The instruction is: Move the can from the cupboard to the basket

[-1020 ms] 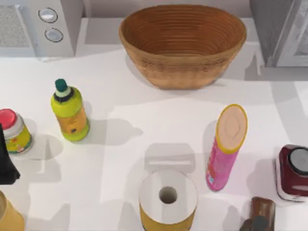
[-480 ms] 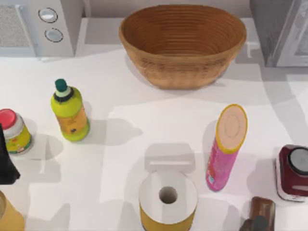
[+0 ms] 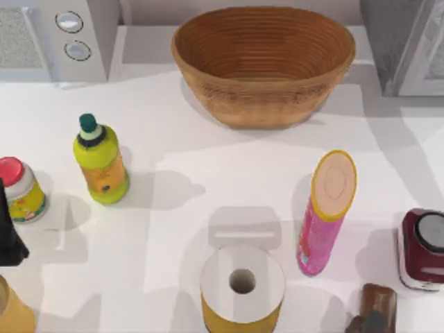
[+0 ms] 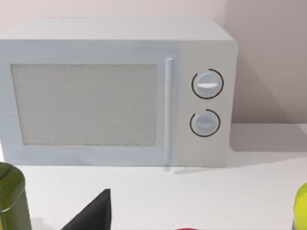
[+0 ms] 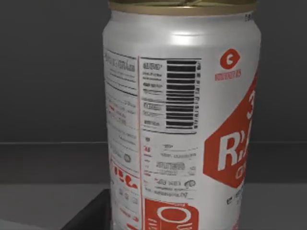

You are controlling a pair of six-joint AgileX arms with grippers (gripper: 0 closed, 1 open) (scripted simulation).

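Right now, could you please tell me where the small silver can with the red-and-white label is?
The can stands upright close before the right wrist camera, against dark grey walls.

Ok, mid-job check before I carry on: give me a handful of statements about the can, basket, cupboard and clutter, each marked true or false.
1. The basket holds nothing. True.
2. The can lies on its side. False: it stands upright against dark grey walls, close to the right wrist camera.
3. The pink tube stands inside the basket. False: it stands on the table, nearer the camera.
4. The cupboard is at the table's right rear corner. True.
5. The microwave has three knobs. False: two.
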